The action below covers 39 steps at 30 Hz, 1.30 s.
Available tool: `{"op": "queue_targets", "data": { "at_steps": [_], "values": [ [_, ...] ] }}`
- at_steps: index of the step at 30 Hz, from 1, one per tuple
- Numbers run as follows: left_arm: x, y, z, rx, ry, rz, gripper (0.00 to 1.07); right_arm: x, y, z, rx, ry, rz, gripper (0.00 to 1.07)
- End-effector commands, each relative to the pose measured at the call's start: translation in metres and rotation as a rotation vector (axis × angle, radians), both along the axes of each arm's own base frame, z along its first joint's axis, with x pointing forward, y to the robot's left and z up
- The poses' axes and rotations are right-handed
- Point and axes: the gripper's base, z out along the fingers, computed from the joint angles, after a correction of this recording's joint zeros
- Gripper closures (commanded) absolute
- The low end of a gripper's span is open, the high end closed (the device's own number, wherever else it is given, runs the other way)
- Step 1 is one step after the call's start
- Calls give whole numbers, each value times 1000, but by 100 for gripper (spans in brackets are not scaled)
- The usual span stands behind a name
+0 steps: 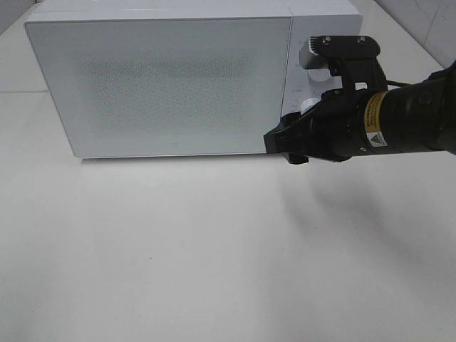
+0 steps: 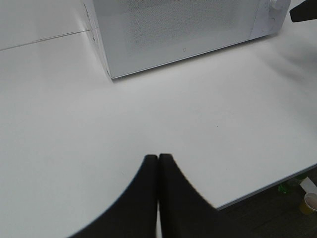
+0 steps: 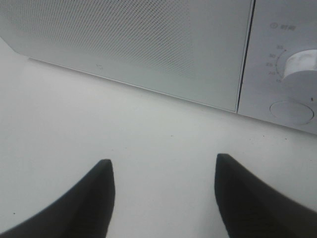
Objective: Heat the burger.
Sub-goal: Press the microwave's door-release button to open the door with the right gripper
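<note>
R gripper (image 3: 163, 159) fingers stood spread, microwave (image 3: 148, 44) ahead of tips; L gripper (image 2: 158, 157) fingers pressed together. Burger unseen: prob soft, hold bun sides.

The microwave's (image 1: 164, 78) door is a frosted, dotted pane, and I can make out nothing behind it. From high up its top runs past the picture's edge. The right arm (image 1: 413, 114) covers much of the control panel (image 1: 320, 23) and itself runs off the side. Close in by the right gripper (image 3: 161, 168), the dial (image 3: 303, 67) is sliced by the edge, the figures round it are too blurred to read, and the little mark (image 3: 99, 66) on the door is too small to tell. Past the table's (image 2: 237, 148) edge, a cup (image 2: 311, 202) is partly cut off and something green (image 2: 283, 187) is only a blur.
</note>
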Motion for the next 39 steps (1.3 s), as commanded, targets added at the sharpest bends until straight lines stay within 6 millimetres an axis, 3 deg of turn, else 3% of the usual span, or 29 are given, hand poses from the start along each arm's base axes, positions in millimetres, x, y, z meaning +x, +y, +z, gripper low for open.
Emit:
{"op": "queue_targets", "data": {
  "at_steps": [1, 13, 16, 19, 24, 33, 37, 39],
  "values": [
    [0, 0, 0, -9, -15, 3, 106, 1, -2, 7, 6, -13, -20, 53],
    [-1, 0, 0, -11, -15, 2, 106, 1, -23, -1, -245, 15, -98, 53],
    [-1, 0, 0, -11, -15, 2, 106, -4, -38, -8, -330, 125, -245, 53],
    [-1, 0, 0, -11, -15, 2, 106, -11, -41, -13, -373, 214, -249, 53],
    [-1, 0, 0, -11, -15, 2, 106, -28, -32, -20, -329, 408, -135, 53],
    [-1, 0, 0, -11, -15, 2, 106, -34, -24, -21, -276, 468, -45, 51],
    [-1, 0, 0, -11, -15, 2, 106, -29, -36, -20, -273, 509, -100, 50],
    [-1, 0, 0, -11, -15, 1, 106, -18, -62, -11, -281, 608, -201, 50]
  ]
}}
